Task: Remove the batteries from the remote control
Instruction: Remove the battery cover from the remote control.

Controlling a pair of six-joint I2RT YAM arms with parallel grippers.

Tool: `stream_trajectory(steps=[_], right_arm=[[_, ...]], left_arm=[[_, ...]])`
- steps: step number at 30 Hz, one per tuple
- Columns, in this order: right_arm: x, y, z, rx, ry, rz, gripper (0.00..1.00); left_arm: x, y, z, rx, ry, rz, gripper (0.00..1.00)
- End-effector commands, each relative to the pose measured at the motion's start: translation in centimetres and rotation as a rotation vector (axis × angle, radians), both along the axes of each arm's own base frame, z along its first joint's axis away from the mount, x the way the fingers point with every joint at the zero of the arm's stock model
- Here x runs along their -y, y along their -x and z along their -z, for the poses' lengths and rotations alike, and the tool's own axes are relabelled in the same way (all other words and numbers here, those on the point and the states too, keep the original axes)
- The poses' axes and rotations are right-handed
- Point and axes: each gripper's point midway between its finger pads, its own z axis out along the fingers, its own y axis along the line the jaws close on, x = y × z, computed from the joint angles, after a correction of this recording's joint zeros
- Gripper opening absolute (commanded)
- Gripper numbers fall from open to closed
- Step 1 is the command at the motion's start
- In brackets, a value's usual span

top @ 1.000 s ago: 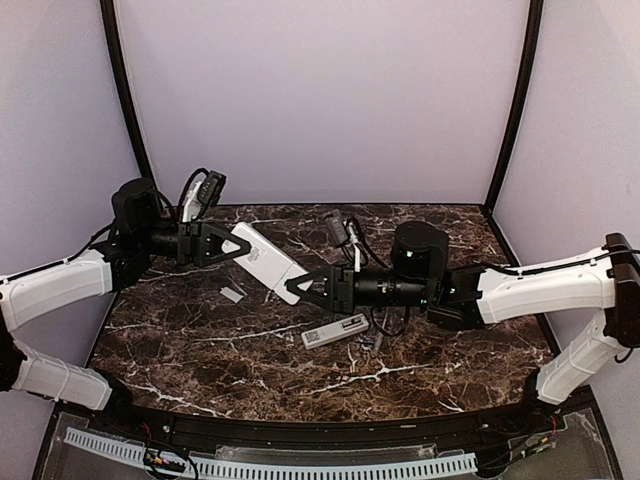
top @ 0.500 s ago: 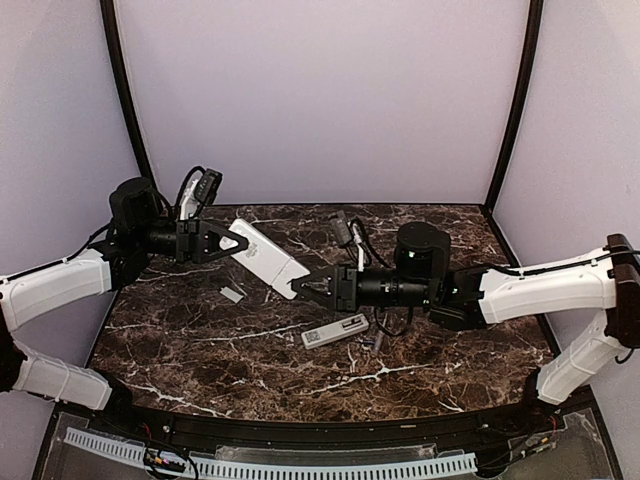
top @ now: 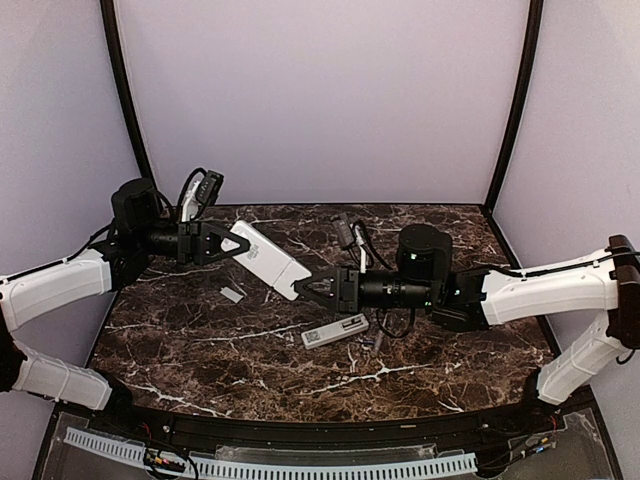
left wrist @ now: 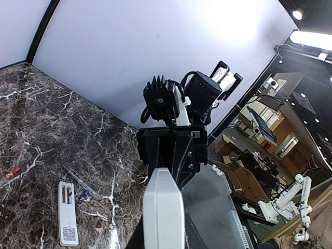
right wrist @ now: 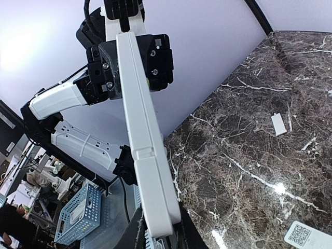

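ok, a second ago your right gripper point(top: 305, 288) had its fingers spread around the end of the remote point(top: 265, 262); now they've narrowed and look pinched on that end. left gripper point(top: 222, 243) is clamped on the opposite end, so the remote hangs in the air between both arms, tilted down toward the right one. my read: you've got a two-handed hold, so working the back open is the likely next step. the right wrist view shows a seam across its back, and i can't tell if cells are inside. loose batteries point(left wrist: 14, 170) lie on the marble top point(top: 200, 350), below the remote and toward the right arm's side, near a second remote point(top: 335, 330). a small white cover point(top: 232, 293) sits under the remote. plain lilac walls point(top: 320, 100) and black corner posts point(top: 125, 100) stand behind the remote.
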Motion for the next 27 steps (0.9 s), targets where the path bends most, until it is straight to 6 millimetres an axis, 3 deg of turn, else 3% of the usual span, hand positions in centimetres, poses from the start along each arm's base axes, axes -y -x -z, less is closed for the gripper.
stream_trajectory(steps=[1,27], right_arm=[[1.08,-1.01,1.79,-0.03,0.062,0.065,0.18],[1.43,-1.12,2.22,-0.046,0.071,0.082,0.16]], left_arm=[[-0.53,1.16,-2.18,0.079,0.031,0.025,0.0],[-0.83,1.07,-2.36,0.104,0.019,-0.003,0.0]])
